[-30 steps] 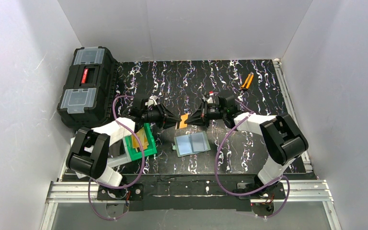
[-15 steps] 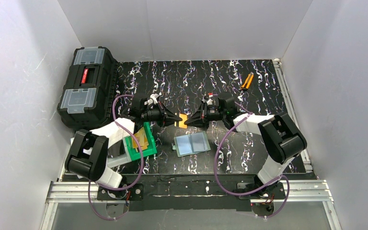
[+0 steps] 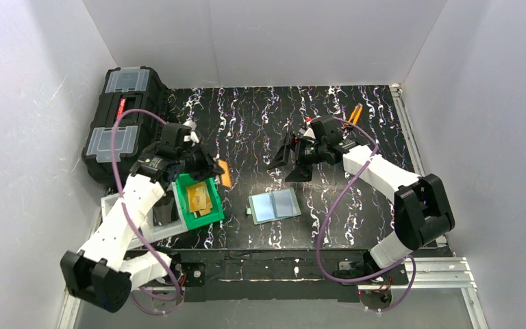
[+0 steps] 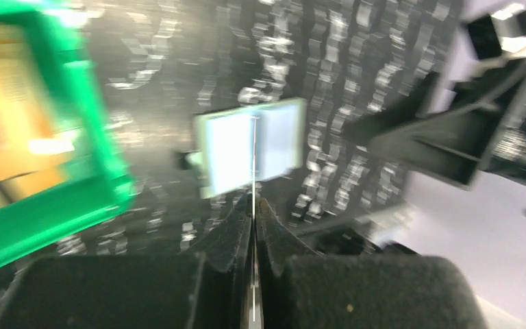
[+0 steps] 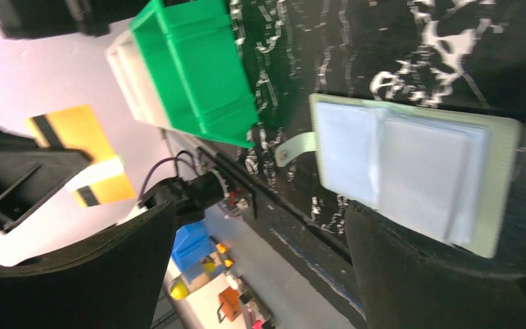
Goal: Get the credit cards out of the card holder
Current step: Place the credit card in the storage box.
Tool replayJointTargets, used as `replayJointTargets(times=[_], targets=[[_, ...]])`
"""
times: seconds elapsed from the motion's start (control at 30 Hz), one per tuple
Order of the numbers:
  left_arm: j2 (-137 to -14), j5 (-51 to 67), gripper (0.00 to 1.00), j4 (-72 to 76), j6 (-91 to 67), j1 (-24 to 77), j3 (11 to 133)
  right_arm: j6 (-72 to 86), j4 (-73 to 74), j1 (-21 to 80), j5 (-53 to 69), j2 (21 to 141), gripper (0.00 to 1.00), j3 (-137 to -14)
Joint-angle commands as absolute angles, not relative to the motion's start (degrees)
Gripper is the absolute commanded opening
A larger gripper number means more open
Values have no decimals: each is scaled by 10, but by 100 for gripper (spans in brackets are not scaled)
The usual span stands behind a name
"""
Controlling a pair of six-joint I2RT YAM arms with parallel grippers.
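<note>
1. The left gripper [image 4: 253, 218] is closed on an orange card [image 3: 225, 174]. The card is seen edge-on between the pads in the wrist view and is held in the air just beside the far right corner of the green bin.
2. The right gripper [image 3: 289, 163] is spread wide and nothing is held in it. It is poised above the table [image 3: 260, 123], beyond the card holder and apart from it.
3. The card holder [image 3: 274, 204] is laid open and flat on the table between the two arms. Its pale inner panels are turned up, and a small tab sticks out at its left edge.
4. Gold cards [image 3: 202, 199] are seen lying inside the green bin [image 3: 202, 221], which is set partly over a white bin [image 3: 120, 203] at the left.
5. The task is judged to be well advanced: some cards are already in the bin, and another is out of the holder and in the grip.
6. What is left appears to be placing the held card in the bin. Whether any card remains in the pockets cannot be told, since only pale, flat panels are shown.
</note>
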State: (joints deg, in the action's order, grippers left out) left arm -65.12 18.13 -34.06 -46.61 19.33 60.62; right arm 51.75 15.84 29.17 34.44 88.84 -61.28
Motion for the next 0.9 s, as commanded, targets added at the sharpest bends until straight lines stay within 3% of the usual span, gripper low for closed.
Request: replayJointTargets(times=[0.0, 0.2, 0.67, 0.87], targets=[[-626, -76, 0, -594, -378, 191, 633, 427, 287, 288, 257, 889, 98, -655], [-661, -166, 0, -619, -367, 198, 628, 416, 300, 289, 240, 889, 98, -666], [-838, -240, 0, -567, -371, 224, 624, 399, 310, 288, 235, 872, 98, -646], [-860, -248, 21, -563, -375, 229, 628, 393, 314, 289, 228, 865, 98, -643]])
